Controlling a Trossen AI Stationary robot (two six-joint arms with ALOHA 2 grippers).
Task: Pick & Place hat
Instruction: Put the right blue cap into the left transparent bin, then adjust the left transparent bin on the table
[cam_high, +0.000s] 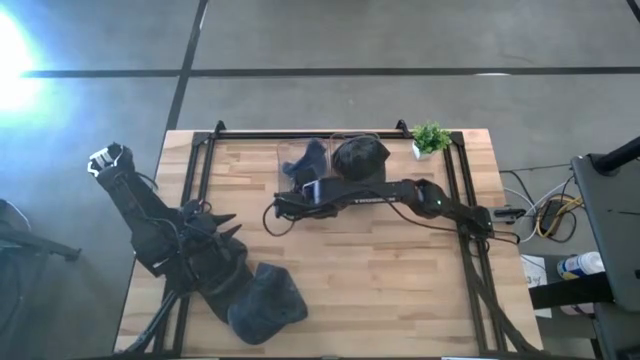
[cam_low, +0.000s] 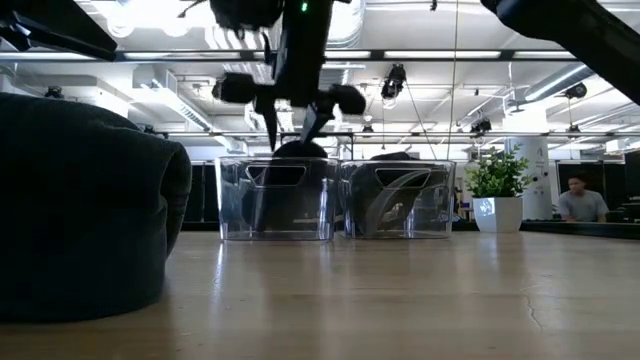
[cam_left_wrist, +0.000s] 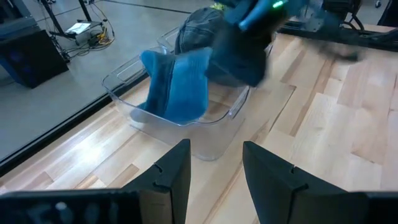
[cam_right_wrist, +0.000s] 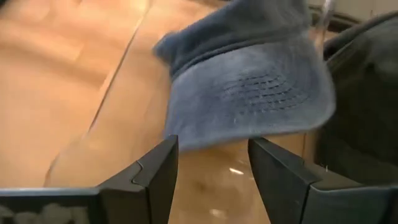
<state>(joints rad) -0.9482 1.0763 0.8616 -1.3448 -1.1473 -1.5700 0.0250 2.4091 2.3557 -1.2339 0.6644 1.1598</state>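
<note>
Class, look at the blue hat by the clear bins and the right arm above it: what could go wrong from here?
1. The blue hat drapes over the left clear bin's rim rather than lying flat inside, so it may slide out.
2. The right gripper hangs open close over the hat; withdrawing, a finger might snag the fabric.
3. The second bin already holds a dark hat, and the bins sit tightly together, so a nudge may shift both.

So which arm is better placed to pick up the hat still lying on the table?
Probably the left. The left gripper sits open beside the dark hat at the table's near-left corner, while the right gripper is open over the left bin, where a blue hat rests.
</note>
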